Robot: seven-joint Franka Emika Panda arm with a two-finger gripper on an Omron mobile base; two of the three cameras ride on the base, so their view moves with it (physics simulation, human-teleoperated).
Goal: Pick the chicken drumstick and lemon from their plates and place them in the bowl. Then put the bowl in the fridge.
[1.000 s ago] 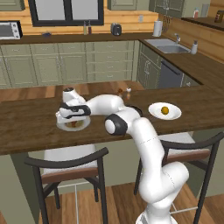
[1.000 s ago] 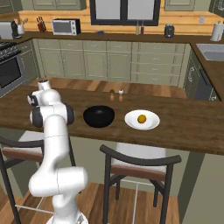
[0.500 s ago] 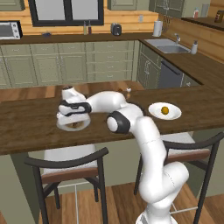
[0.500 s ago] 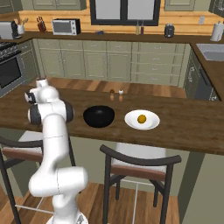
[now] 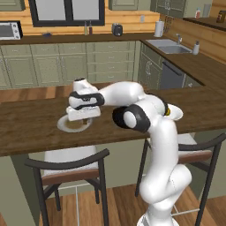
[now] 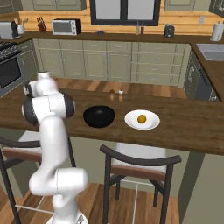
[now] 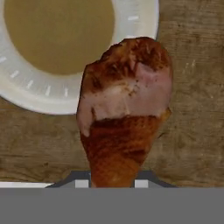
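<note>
My gripper (image 7: 112, 181) is shut on the chicken drumstick (image 7: 124, 109), a reddish-brown lump that stands up between the fingertips. Behind it lies an off-white plate (image 7: 144, 17) with a tan centre, and the drumstick overlaps its rim and the wooden counter. From the left base, my gripper (image 5: 82, 120) hangs just over this plate (image 5: 65, 126) at the counter's left. The yellow lemon (image 6: 141, 118) rests on the other plate (image 6: 151, 125), right of the glossy black bowl (image 6: 99, 117). The fridge is out of view.
Two small shakers (image 6: 116, 92) stand behind the bowl. Dark-framed chairs (image 6: 131, 162) (image 5: 70, 165) are tucked under the counter's near edge. Beyond the wooden island (image 5: 26, 128) run green-grey cabinets, with a sink (image 5: 170, 46) at the back right.
The jaws have closed in on the drumstick. The hand has shifted slightly to the right over the plate. Bowl and lemon have not moved.
</note>
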